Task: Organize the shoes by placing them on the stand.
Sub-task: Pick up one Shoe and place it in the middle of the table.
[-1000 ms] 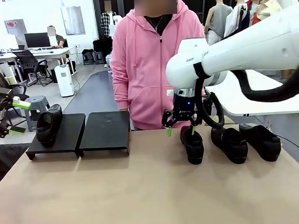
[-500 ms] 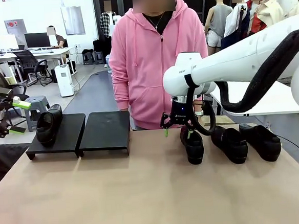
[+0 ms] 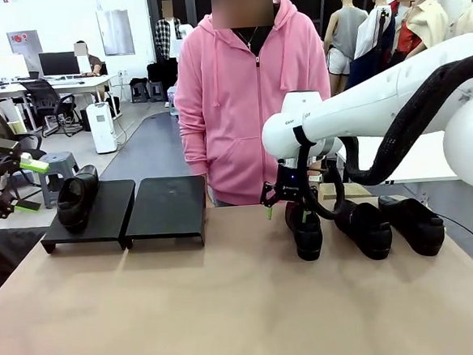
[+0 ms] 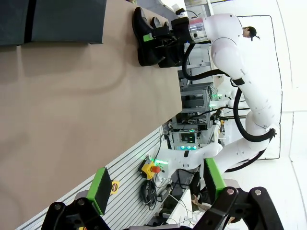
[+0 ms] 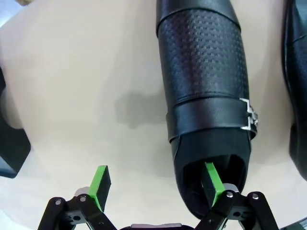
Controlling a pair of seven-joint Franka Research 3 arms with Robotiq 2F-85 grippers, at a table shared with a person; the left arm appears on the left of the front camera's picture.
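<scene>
A: Stand (image 3: 167,208) first: where does it sit, and what is on it?
B: Far left of the table (image 3: 229,308), two sloped black sections side by side. One shoe (image 3: 77,198) lies on the left section; the right section is bare.
A: And the other shoes (image 3: 366,228)?
B: Three in a row at the far right, on the tabletop, well apart from the stand. The leftmost shoe (image 3: 307,231) has the right gripper (image 3: 286,213) over its near, heel end.
A: Has it clamped?
B: No. Its jaws stand wide apart: in the right wrist view one green pad (image 5: 211,178) dips into the shoe's opening and the other pad (image 5: 100,184) hangs over bare table, so the side wall of the collar lies between them. The left gripper (image 3: 28,186) hangs at the left edge, jaws also apart, holding nothing.
A: How will the shoe handle?
B: Fairly heavy, I judge, with that thick sole, and stiff low down. Glossy leather looks slippery, so a squeeze across the outside could slide off. The collar wall is thinner with some give; pinching it inside and out seems the safest hold
</scene>
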